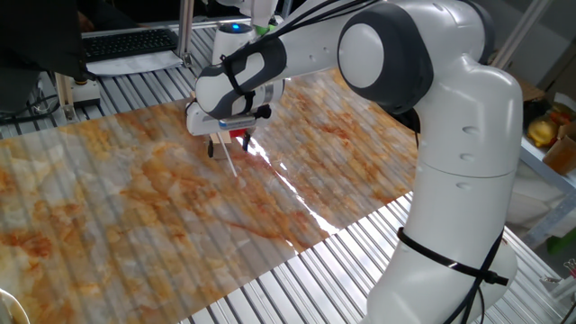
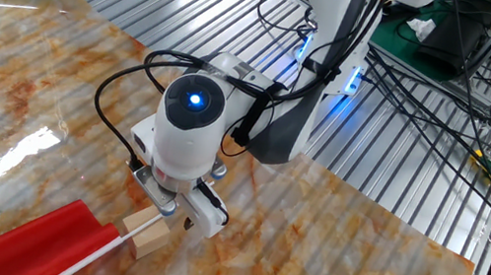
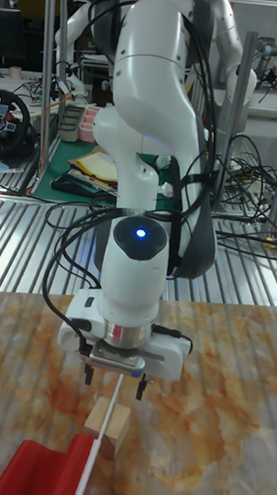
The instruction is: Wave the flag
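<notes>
Small wooden block just under gripper; marble-look mat below; grey keyboard far behind; cables off to side

Three fixed cameras around one table

In one fixed view we look down from behind the arm's base, across the marbled table, fairly far. In the other fixed view we look down steeply from the opposite side, close. In the tall fixed view we face the arm frontally, low and near. All three share the gripper and the flag.

marbled table, flag, wood blocks
</notes>
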Robot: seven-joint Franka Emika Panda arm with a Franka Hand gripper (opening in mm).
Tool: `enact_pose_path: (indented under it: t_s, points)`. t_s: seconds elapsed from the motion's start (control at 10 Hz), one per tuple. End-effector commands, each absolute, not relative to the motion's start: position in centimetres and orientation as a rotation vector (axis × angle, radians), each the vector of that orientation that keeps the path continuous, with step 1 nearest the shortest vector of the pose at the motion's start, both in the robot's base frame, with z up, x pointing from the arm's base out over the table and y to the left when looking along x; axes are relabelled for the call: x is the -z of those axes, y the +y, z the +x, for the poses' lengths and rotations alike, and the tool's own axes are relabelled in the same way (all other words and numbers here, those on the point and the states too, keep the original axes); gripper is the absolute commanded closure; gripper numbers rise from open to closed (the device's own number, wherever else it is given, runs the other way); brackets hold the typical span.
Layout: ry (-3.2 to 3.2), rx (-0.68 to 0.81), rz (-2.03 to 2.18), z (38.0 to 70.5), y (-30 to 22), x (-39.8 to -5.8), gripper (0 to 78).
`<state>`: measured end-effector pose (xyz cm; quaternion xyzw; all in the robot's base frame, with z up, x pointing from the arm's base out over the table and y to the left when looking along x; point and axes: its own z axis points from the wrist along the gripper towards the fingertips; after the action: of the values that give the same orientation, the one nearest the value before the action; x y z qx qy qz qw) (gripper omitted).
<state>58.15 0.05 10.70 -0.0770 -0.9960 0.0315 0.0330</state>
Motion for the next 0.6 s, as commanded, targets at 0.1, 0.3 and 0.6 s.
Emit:
enact_pose_path:
  t_s: [0.1, 0.3, 0.6]
  points:
    - [-3.071, -0.088, -0.229, 58.5, 0.0, -11.5, 0.1]
    - [-3.075, -0.066, -0.233, 58.4, 0.0, -12.3, 0.1]
    - [-3.084, -0.053, -0.216, 58.7, -0.2, -15.2, 0.1]
